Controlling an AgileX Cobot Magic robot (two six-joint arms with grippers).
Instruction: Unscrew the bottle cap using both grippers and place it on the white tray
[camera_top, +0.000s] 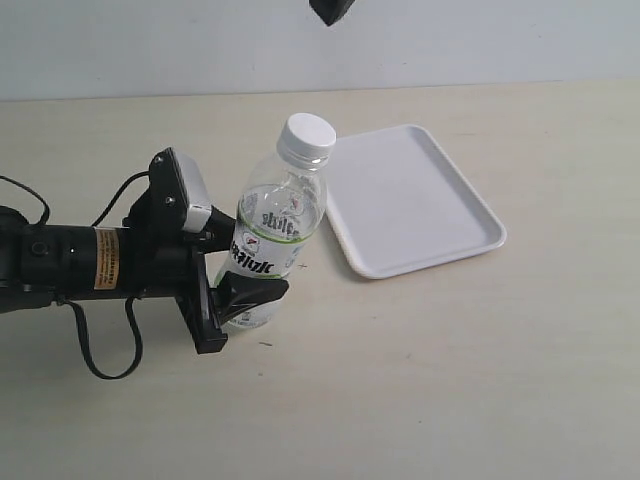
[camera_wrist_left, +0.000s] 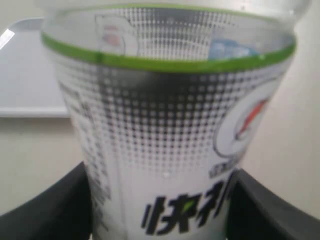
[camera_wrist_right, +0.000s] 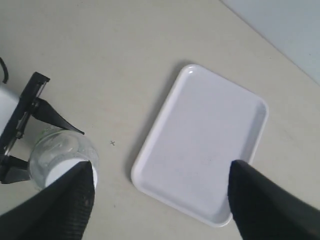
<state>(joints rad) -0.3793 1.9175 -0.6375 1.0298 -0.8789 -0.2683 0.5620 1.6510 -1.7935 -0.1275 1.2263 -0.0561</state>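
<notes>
The nearest stretch of the pale beige table lay bare and matte, marked only by a few faint specks. Further in, on the left, the black arm with its orange label and looping cable reached in low over the table, and the left gripper was clamped on the bottle, one black finger on each side of the lower label. The bottle sat left of centre, tilted, its long axis running from the base near the table up and away to the neck, leaning toward the tray. Whether the base touched the table could not be told. It was clear plastic and looked empty, with a white label edged in green, a dotted grey pattern and dark lettering. The bottle cap, round, white and ribbed, sat screwed on the neck. Just beyond, the white tray lay flat, its near corner close to the bottle. Behind ran a plain light grey-blue wall. The right gripper hung high above bottle and tray, fingers spread wide, holding nothing.
</notes>
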